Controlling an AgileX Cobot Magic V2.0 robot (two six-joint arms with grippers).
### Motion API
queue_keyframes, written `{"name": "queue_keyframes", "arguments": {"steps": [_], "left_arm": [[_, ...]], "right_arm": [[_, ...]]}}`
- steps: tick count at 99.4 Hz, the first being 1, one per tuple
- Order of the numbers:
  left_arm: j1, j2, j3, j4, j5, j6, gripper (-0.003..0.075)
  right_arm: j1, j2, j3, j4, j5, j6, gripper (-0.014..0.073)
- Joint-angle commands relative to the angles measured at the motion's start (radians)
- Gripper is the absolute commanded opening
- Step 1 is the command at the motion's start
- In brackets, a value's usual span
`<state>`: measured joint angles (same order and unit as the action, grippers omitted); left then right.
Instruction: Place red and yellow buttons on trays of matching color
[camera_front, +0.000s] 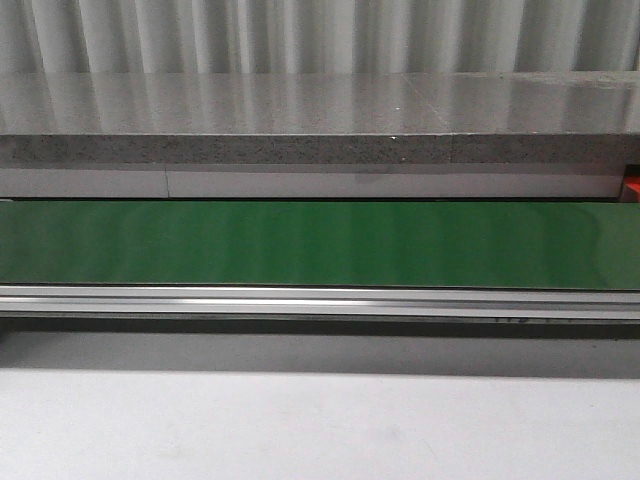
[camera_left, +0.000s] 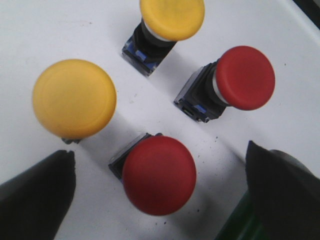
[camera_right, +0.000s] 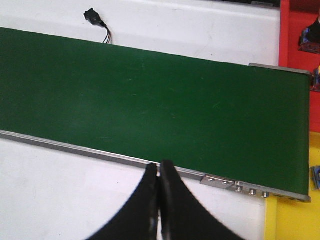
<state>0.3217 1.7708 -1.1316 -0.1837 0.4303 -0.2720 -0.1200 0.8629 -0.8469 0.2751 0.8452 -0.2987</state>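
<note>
Both differ: left claw (camera_left: 160, 195) spread wide around a red button (camera_left: 159, 175), untouched; right claw (camera_right: 159, 205) clenched empty.

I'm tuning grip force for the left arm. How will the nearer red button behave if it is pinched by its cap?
The nearer red button has a smooth, domed cap, so the fingers may slip on it. The cap is wider than the dark base below, so it looks top-heavy and apt to tip if nudged. It appears to be rigid plastic and is unlikely to deform.

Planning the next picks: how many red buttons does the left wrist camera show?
2. One red button lies between the open left pincer fingers; the other red button lies farther out, beside a yellow button. More may sit outside the frame.
</note>
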Motion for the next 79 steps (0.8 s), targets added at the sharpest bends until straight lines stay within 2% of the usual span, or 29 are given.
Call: {"name": "queue_keyframes", "arguments": {"steps": [1,40,49,59,66,79], "left_arm": [[0.002,-0.024,-0.044,-0.012,-0.056,-0.011,0.0642],[0.002,0.031,-0.067,-0.012,-0.052,-0.011,0.0637],[0.002,0.031,-0.067,-0.012,-0.052,-0.011,0.0608],[0.002,0.031,-0.067,-0.012,-0.045,-0.011,0.0536],[0.002,0.031,-0.067,-0.012,-0.033,-0.011,0.0453],[0.002,0.031,-0.067,-0.012,0.004,-0.011,0.023]], "right_arm": [[0.004,-0.012,-0.027,0.013,-0.046,-0.006,-0.0124],[0.004,-0.012,-0.027,0.013,-0.046,-0.006,-0.0124],[0.004,-0.012,-0.027,0.013,-0.046,-0.006,-0.0124],[0.004,-0.012,-0.027,0.013,-0.046,-0.006,-0.0124],[0.004,-0.012,-0.027,0.013,-0.046,-0.006,-0.0124],[0.004,-0.012,-0.027,0.013,-0.046,-0.006,-0.0124]]}}
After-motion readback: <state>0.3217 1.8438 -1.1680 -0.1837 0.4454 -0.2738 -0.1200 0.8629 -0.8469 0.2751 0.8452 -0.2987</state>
